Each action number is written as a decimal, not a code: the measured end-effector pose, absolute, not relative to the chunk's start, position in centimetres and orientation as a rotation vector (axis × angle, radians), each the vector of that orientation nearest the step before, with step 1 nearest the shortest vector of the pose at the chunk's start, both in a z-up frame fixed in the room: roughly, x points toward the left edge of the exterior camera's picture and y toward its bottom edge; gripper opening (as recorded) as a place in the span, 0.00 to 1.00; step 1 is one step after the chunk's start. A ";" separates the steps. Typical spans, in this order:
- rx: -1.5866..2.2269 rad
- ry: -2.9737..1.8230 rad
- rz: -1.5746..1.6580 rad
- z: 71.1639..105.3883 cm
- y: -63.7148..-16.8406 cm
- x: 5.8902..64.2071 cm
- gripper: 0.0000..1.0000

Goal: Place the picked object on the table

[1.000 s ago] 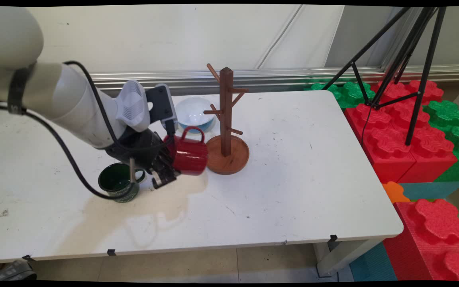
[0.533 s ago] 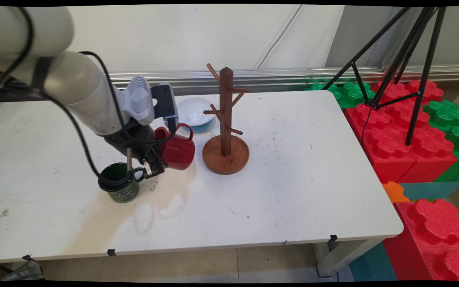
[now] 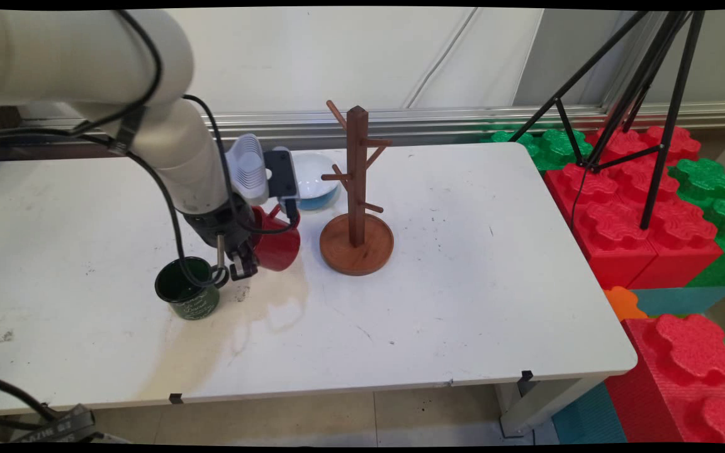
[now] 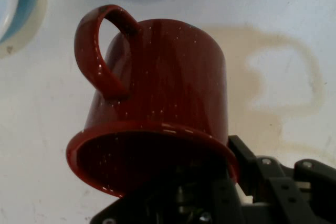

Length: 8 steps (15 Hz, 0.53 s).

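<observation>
**Red mug clamped at the rim, drawn back from the wooden stand**

Red mug (image 4: 157,103) sits in my gripper (image 3: 246,255), whose fingers are closed on its rim — one inside the mouth, one outside, as the hand view shows. The mug lies tipped on its side, held just above the white table (image 3: 463,283), its mouth toward the hand and its handle uppermost.

Against a second ago, the mug has moved left, away from the wooden mug tree (image 3: 356,195); then it overlapped the tree's round base, now a clear gap lies between them. The wrist has also turned, so more of the mug is hidden behind the hand in the main view.

The mug is dark red enamel with fine white speckles, a rolled lip and a looped handle — detail only the hand view gives.

The main view alone shows the green mug (image 3: 187,289), upright just beside the gripper's left. The pale blue bowl (image 3: 312,179) stands behind the hand.
</observation>
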State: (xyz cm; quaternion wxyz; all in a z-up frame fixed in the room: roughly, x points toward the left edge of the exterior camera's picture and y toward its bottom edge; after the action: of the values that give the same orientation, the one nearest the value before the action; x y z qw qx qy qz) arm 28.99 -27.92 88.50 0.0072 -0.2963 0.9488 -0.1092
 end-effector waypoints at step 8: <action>-0.898 2.844 -0.299 86.8 -29.4 28.1 0.00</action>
State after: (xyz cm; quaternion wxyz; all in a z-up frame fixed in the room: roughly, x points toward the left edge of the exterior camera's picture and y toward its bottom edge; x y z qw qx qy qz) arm 28.12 -29.37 86.83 0.0718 -0.2988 0.9464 -0.0996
